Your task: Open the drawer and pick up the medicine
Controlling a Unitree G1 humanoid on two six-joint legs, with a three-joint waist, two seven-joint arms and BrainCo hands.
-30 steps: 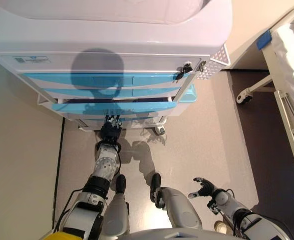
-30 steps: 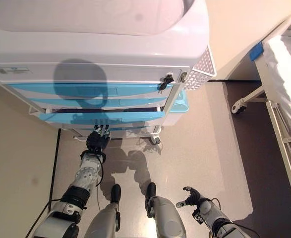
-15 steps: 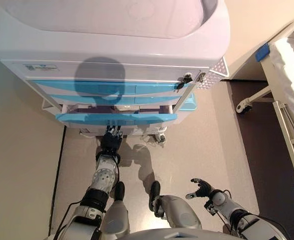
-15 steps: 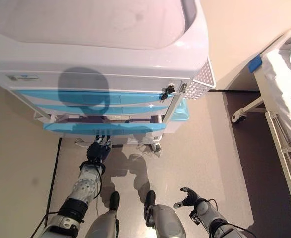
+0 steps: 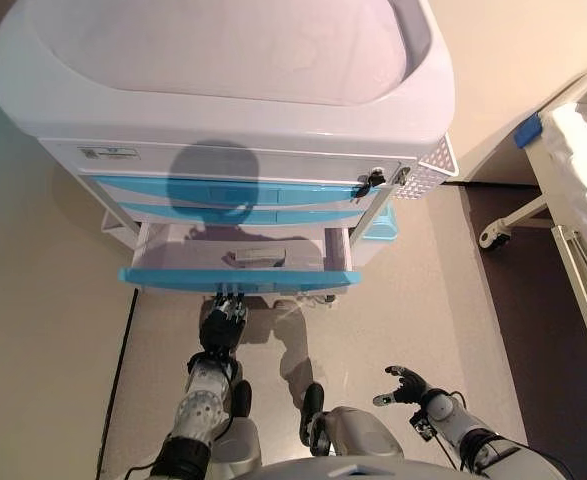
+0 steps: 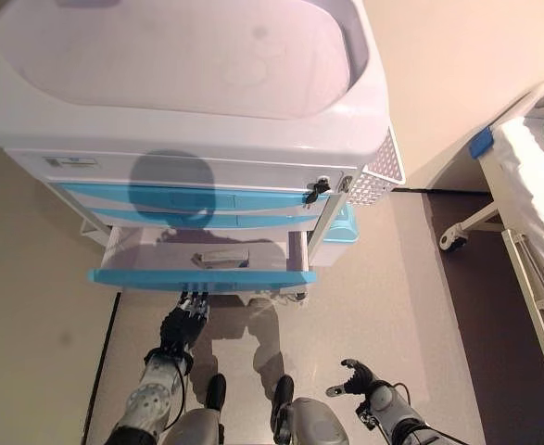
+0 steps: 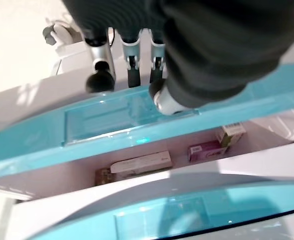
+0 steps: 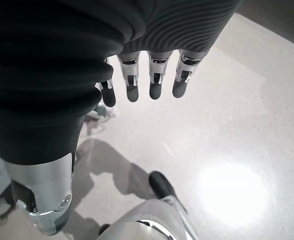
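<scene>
Inside open drawer (image 5: 153, 243) — flat pale medicine box (image 5: 256, 257) | pink box (image 7: 207, 150)

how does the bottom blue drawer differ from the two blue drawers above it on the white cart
The bottom blue-fronted drawer is pulled out, its pale inside and boxes showing; the two blue-fronted drawers above sit flush in the white cart. The left hand has its fingers under the bottom drawer's front; nothing touches the upper two. All three share matching blue fronts.

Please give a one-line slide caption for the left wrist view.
Left hand hooked on the open blue drawer front, medicine boxes visible inside.
</scene>
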